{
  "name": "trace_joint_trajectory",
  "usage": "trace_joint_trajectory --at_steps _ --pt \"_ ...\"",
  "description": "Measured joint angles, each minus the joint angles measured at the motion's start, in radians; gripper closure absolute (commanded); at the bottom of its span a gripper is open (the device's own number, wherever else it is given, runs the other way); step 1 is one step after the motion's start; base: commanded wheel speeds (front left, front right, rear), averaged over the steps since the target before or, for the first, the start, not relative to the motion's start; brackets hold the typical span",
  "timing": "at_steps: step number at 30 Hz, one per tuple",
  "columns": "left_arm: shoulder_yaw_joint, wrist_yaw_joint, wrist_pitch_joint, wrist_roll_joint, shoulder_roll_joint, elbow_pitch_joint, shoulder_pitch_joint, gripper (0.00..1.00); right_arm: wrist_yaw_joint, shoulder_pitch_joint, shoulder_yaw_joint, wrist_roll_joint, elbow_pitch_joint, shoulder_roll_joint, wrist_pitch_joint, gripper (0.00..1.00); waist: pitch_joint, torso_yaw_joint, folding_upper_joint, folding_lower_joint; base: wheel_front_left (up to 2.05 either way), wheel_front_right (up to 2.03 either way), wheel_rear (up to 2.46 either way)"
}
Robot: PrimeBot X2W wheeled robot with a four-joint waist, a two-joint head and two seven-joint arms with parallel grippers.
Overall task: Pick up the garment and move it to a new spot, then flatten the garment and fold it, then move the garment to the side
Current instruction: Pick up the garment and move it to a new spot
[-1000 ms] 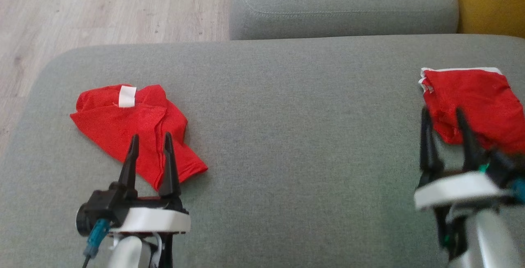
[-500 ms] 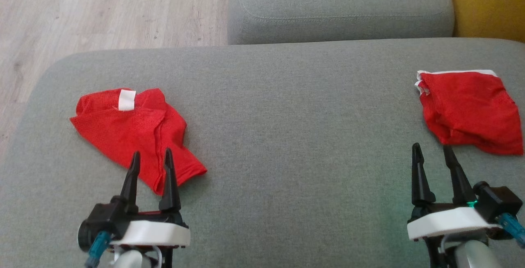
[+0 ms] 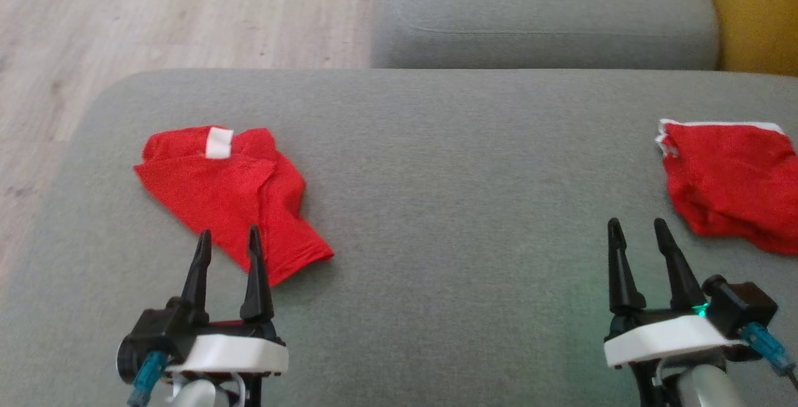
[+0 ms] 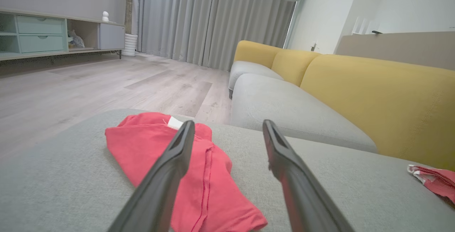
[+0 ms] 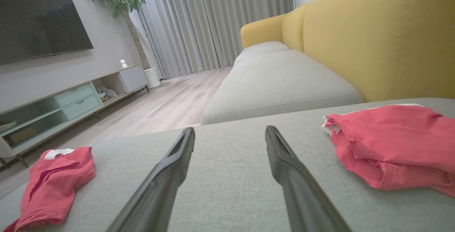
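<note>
While left end effector (image 3: 229,234) and right end effector (image 3: 637,225) hover released and empty, red garment (image 3: 218,189) lies crumpled on sofa cushion (image 3: 436,176) by the left, so a shallow pinch may lift one layer only.

Soft, even daylight with faint shadows; head view slightly hazy; wrist views bow at the edges

Open lane: bare sofa cushion (image 3: 461,207) between left red garment (image 3: 230,189) and right red garment (image 3: 729,182). Yellow backrest (image 3: 754,14) blocks far right; cushion edge drops to floor (image 3: 156,14) on left.
</note>
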Motion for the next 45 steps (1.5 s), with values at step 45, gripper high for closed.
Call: trace_joint_trajectory --at_steps 45 --pt "-0.205 -0.118 0.345 0.025 0.157 0.306 -0.542 0.00 0.000 -0.148 0.123 0.005 -0.032 -0.002 -0.003 0.00 0.259 0.148 0.0000 0.0004 0.00 0.00 0.00"
